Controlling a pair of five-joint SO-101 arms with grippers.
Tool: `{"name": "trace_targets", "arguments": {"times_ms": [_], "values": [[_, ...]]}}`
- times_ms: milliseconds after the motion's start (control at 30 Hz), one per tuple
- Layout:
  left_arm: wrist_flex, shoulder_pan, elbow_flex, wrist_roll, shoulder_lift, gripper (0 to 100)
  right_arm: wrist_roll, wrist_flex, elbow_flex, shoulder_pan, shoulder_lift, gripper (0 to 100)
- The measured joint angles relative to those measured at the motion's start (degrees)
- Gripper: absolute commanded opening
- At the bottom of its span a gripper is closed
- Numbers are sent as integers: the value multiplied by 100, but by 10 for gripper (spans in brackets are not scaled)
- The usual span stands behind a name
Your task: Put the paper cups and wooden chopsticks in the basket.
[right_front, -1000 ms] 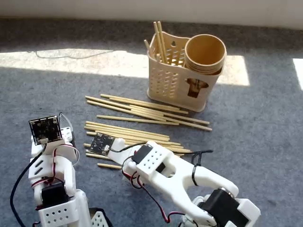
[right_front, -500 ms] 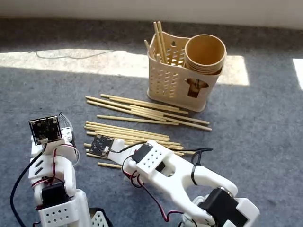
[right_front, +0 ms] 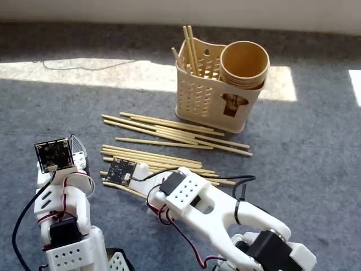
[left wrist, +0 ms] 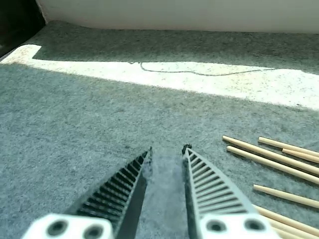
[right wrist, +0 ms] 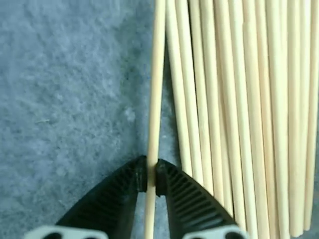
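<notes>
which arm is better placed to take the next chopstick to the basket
Right. The right end effector is shut on one chopstick at the edge of the pile. The left end effector is open over carpet, with the pile off to its side.

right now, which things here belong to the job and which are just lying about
Job: basket; paper cups stacked in it; chopsticks standing in it; loose chopsticks on the carpet; one chopstick pinched by the right gripper.
Lying about: thin cord on the carpet; left gripper, open over bare carpet.
</notes>
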Motion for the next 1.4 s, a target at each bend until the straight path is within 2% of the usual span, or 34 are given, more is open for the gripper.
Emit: {"name": "trace_targets", "arguments": {"times_ms": [133,467,767,933,1133,1267,1400], "values": [[0,0,0,0,0,112,0,369,0,18,-413,5],[0,0,26,0,0,112,0,985,0,1319,-2022,5],[0,0,26,0,0,112,-79,1116,0,1916,-3780,6],[0,0,26,0,0,112,-624,782,-88,2040,-4510,6],[0,0,26,0,0,112,-1081,387,-747,2057,-4686,6],[0,0,26,0,0,112,-1134,18,-1064,2057,-4712,6],[0,0,26,0,0,112,-1134,-888,-1108,2171,-4712,6]]}}
